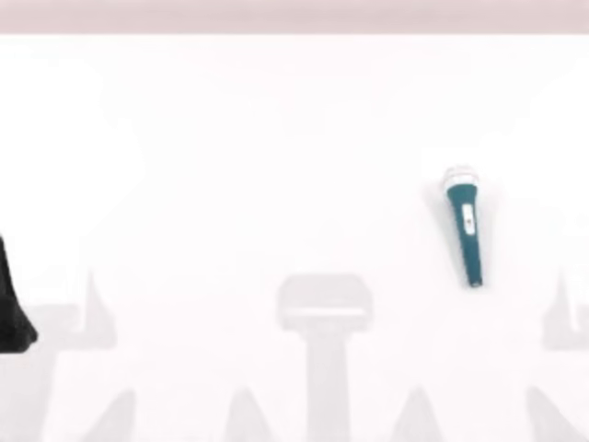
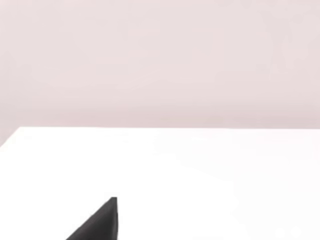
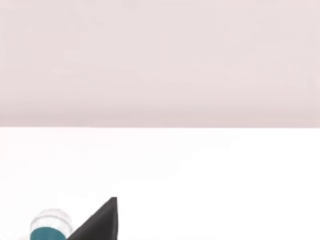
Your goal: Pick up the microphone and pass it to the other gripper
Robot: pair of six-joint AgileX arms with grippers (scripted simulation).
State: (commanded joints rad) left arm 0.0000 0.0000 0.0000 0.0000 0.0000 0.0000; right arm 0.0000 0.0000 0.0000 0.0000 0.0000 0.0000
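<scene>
Bright, washed-out glare; faint shadows.

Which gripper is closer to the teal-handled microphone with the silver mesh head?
Right. The microphone lies on the table's right side, showing beside the right gripper's fingertip in its wrist view. The left gripper sits at the far left edge.

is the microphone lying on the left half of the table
No, the microphone lies flat on the right half of the table in the top view.

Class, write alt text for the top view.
A teal-handled microphone lies on the white table toward its right side, silvery mesh head pointing away from the viewer. Part of the black left tool shows at the left edge.
</scene>
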